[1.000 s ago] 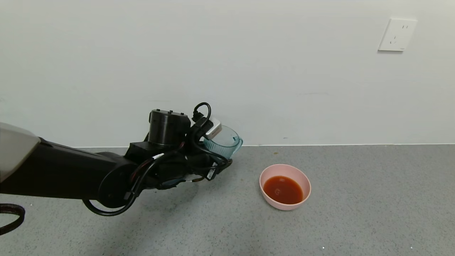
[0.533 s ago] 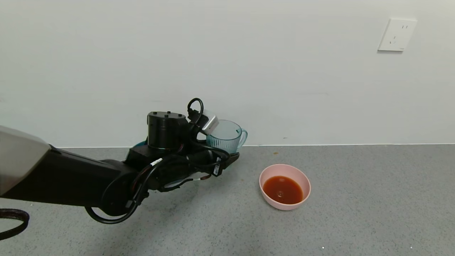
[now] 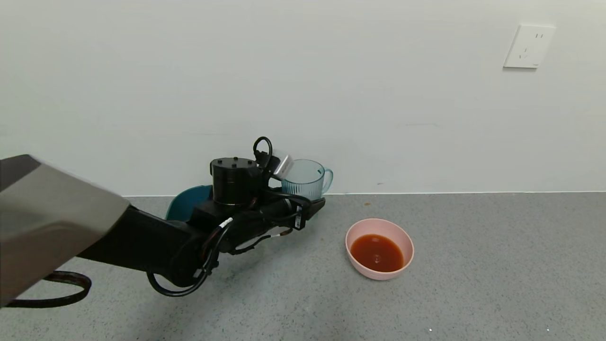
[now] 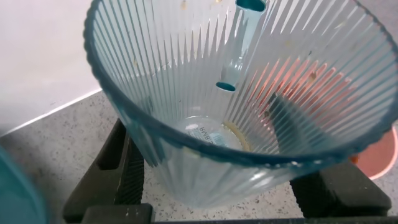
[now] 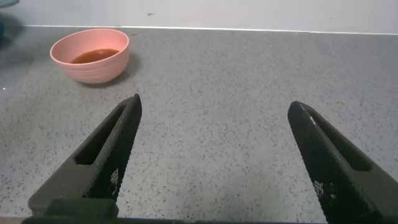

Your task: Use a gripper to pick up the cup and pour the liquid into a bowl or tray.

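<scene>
head view: teal tub (image 3: 189,201) behind left tool (image 3: 303,201) holding cup (image 3: 305,179).

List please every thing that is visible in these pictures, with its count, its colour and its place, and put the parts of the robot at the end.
cup: 1, see-through pale teal, upright in the left gripper, near the wall, left of the bowl; looks empty
bowl: 1, pale pink, on the floor right of the cup
liquid: orange-red, inside the bowl
tub: 1, dark teal, by the wall behind the left arm, mostly hidden
wall socket: 1, white, high on the wall at the right
floor: grey, speckled
left gripper: 1, black, shut on the cup
right gripper: 1, black, open, low over the floor, the bowl ahead of it
</scene>
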